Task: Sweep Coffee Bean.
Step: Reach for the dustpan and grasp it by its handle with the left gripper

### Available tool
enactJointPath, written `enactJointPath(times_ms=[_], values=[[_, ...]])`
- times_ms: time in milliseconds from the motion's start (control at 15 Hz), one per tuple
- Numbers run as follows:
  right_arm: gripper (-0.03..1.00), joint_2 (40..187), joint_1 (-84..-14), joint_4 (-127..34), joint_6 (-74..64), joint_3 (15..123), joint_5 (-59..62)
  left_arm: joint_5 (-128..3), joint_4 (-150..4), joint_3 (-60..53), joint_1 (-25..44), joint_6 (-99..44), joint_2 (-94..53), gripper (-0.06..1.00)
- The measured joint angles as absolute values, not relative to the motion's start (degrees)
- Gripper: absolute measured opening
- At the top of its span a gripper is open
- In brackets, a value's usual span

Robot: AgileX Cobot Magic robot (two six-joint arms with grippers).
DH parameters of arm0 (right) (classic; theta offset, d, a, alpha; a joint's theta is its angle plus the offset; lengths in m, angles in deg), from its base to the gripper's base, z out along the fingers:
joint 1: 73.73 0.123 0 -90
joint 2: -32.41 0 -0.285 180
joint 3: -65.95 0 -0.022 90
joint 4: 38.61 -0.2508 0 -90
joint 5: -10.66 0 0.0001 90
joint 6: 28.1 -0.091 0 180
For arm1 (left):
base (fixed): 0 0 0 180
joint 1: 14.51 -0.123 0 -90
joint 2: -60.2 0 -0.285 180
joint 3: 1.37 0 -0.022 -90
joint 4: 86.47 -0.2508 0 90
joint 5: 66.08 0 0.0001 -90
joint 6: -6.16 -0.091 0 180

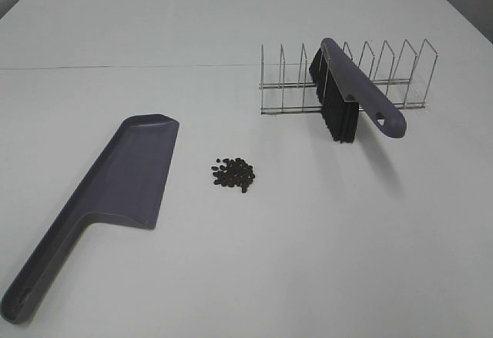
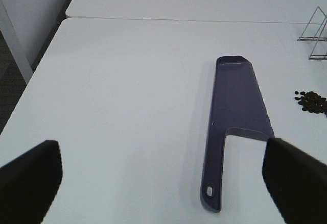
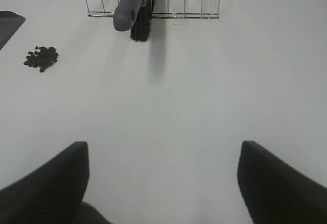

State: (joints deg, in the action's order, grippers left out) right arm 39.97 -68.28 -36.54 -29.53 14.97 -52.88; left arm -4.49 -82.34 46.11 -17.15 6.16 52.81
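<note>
**On the white table (image 1: 308, 261): nothing held**

At the middle of the high view I see the tiny dark brown coffee beans (image 1: 233, 174) in a loose heap. At lower left lies the long grey plastic dustpan (image 1: 115, 192), apart from them. At upper right, the grey black-bristled brush (image 1: 350, 92) leans in the thin wire rack (image 1: 400, 76). My left gripper (image 2: 161, 150) is spread wide, grasping nothing. My right gripper (image 3: 163, 150) is likewise released and empty.
</note>
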Motion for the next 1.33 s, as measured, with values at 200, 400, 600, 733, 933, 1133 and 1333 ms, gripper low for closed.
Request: enactJointPath(times_ms=[200, 400, 600, 733, 933, 1133, 1333], values=[[0.71, 39.97, -68.28, -36.54, -29.53, 14.97, -52.88, -4.49, -82.34, 46.11, -17.15, 6.16, 52.81, 0.99], [0.71, 39.97, -68.28, -36.54, -29.53, 14.97, -52.88, -4.49, -82.34, 46.11, -17.15, 6.16, 52.81, 0.99], [0.71, 39.97, -68.28, -36.54, -29.53, 14.97, -52.88, -4.49, -82.34, 46.11, -17.15, 6.16, 52.81, 0.98], [0.71, 39.97, -68.28, -36.54, -29.53, 14.97, -52.88, -4.49, -82.34, 46.11, -17.15, 6.16, 52.81, 0.98], [0.71, 39.97, -68.28, -36.54, -29.53, 14.97, -52.88, -4.49, -82.34, 46.11, -17.15, 6.16, 52.81, 0.98], [0.71, 39.97, -68.28, -36.54, -29.53, 14.97, -52.88, -4.49, -82.34, 46.11, -17.15, 6.16, 52.81, 0.98], [0.71, 39.97, -68.28, -36.54, -29.53, 14.97, -52.88, -4.49, -82.34, 46.11, -17.15, 6.16, 52.81, 0.97]])
